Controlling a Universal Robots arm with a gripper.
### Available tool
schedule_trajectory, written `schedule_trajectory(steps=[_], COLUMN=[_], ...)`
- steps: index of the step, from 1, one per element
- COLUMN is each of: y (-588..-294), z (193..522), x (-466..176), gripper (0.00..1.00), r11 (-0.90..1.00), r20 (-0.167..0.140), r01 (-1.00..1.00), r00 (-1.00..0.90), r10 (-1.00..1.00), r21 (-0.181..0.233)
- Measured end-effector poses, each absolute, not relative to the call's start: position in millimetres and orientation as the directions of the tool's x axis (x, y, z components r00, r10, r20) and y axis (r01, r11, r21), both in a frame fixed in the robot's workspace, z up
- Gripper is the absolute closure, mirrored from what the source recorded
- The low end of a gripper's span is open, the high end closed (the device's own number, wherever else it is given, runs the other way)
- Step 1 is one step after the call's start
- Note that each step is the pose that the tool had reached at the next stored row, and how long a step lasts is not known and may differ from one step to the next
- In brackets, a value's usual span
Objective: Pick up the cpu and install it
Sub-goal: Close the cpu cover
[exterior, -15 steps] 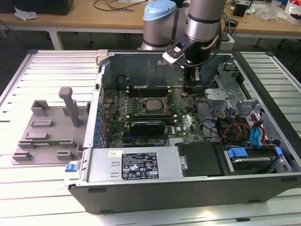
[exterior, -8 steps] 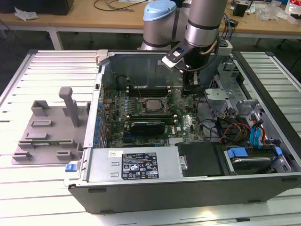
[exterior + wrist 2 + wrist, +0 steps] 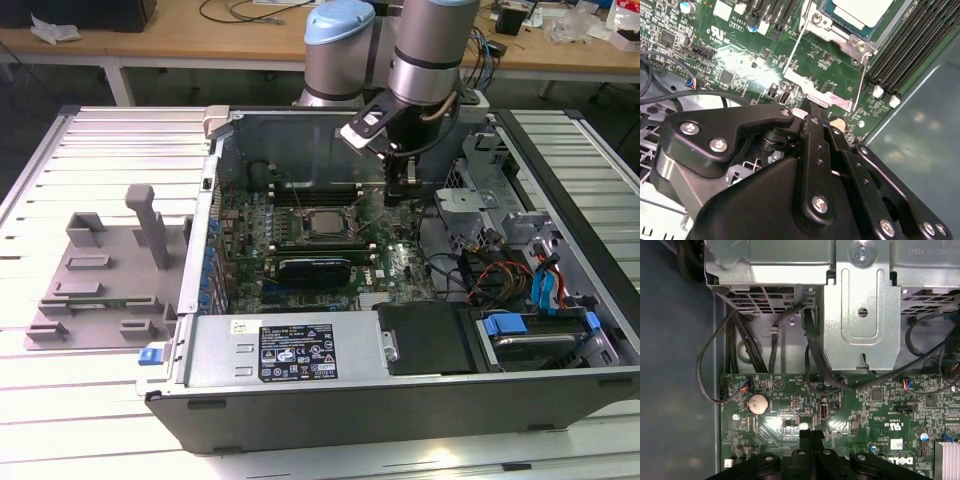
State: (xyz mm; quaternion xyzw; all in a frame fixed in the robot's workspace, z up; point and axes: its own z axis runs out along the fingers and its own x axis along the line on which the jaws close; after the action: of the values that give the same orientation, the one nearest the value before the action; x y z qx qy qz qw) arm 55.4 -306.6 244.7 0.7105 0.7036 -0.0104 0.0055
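My gripper (image 3: 809,109) is closed on nothing, its tips just beside the socket's metal latch tab (image 3: 817,97). The cpu (image 3: 325,222) already sits in its socket, mid-motherboard (image 3: 400,263). I judge placing is done and locking is in hand, which calls for 1 steady, shallow press.

place: robotics lab | signs: open computer case (image 3: 210,345) on slatted metal table (image 3: 100,130) — cable-strewn workbench (image 3: 150,45) behind
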Motion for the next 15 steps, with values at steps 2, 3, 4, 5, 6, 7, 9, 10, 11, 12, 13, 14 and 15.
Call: schedule_trajectory(steps=[2, 3, 4, 5, 6, 7, 9, 10, 11, 12, 13, 14, 15], y=[-306.7, -306.6, -306.7, -306.7, -306.7, -306.7, -306.7, -306.7, -306.7, -306.6, -306.6, -306.7, -306.7], z=[244.7, 244.7, 244.7, 244.7, 244.7, 244.7, 244.7, 244.7, 244.7, 244.6, 244.6, 244.6, 244.6], x=[48.6, 44.1, 37.3, 31.7, 25.1, 21.4, 11.0, 6.3, 0.3, -2.3, -2.4, -2.4, -2.5], gripper=[0.89, 0.89, 0.89, 0.89, 0.89, 0.89, 0.89, 0.89, 0.89, 0.89, 0.89, 0.89, 0.89], r11=[-0.010, -0.010, -0.010, -0.010, -0.010, -0.010, -0.010, -0.010, -0.010, -0.010, -0.010, -0.010, -0.010], r20=[-0.022, -0.022, -0.022, -0.022, -0.021, -0.020, -0.020, -0.019, -0.019, -0.019, -0.019, -0.019, -0.019], r01=[1.000, 1.000, 1.000, 1.000, 1.000, 1.000, 1.000, 1.000, 1.000, 1.000, 1.000, 1.000, 1.000], r00=[0.010, 0.010, 0.010, 0.010, 0.010, 0.010, 0.010, 0.010, 0.010, 0.010, 0.010, 0.010, 0.010], r10=[1.000, 1.000, 1.000, 1.000, 1.000, 1.000, 1.000, 1.000, 1.000, 1.000, 1.000, 1.000, 1.000], r21=[-0.006, -0.006, -0.005, -0.004, -0.003, -0.003, -0.002, -0.002, -0.002, -0.002, -0.002, -0.002, -0.002])
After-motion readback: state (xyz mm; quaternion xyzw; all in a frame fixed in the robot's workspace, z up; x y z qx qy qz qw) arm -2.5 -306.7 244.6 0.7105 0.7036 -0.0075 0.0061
